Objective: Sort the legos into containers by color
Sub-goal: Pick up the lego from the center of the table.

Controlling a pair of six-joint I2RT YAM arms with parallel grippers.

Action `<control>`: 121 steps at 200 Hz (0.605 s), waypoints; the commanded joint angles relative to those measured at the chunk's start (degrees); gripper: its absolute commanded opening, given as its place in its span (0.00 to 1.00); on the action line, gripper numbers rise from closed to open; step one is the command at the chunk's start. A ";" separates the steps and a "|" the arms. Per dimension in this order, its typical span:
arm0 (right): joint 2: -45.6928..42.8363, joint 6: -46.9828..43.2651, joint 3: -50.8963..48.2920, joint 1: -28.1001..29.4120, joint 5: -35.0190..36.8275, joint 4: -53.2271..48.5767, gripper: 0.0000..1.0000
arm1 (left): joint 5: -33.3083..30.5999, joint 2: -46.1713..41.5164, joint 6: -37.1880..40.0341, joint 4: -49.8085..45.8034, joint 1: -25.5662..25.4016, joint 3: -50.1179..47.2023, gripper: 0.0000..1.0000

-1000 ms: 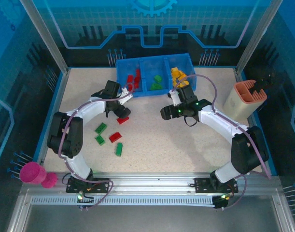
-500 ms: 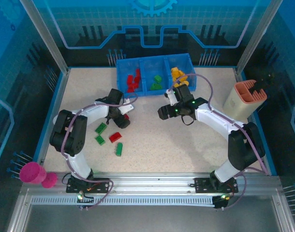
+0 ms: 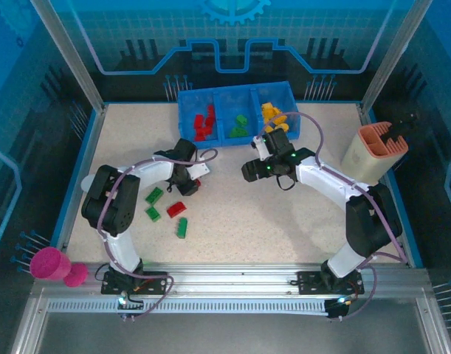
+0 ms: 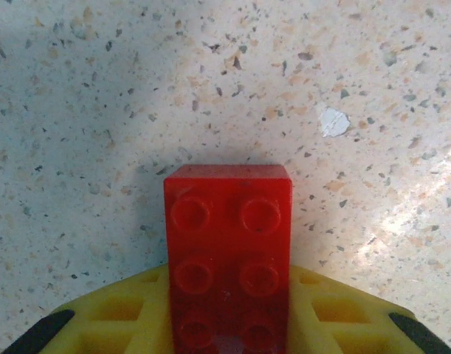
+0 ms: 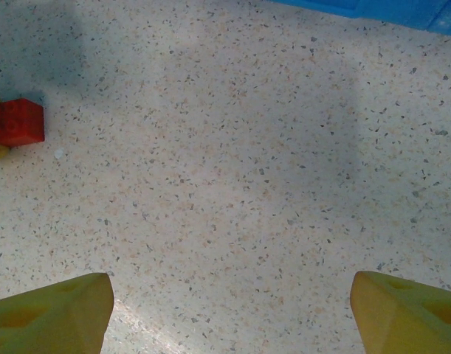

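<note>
Speckled table, L-wrist cam: red lego clamped

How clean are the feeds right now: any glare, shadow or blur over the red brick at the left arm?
Left wrist: red brick sharp, studs readable, dark shadow around it, mild glare on the table to its right. Right wrist: broad soft shadow bands across the table, yellow fingers slightly soft. Top external: even light, no glare on the table.

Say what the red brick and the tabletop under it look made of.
Red brick: probably hard moulded plastic, glossy; crisp edges, even studs, faint sheen. Tabletop: speckled stone-look surface, perhaps laminate, smooth; dark flecks on pale ground, glare patch.
</note>
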 commanded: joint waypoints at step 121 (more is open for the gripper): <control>-5.36 1.49 -3.91 2.70 0.40 -1.46 0.86 | -13.97 21.52 -18.54 -3.34 2.71 48.33 0.27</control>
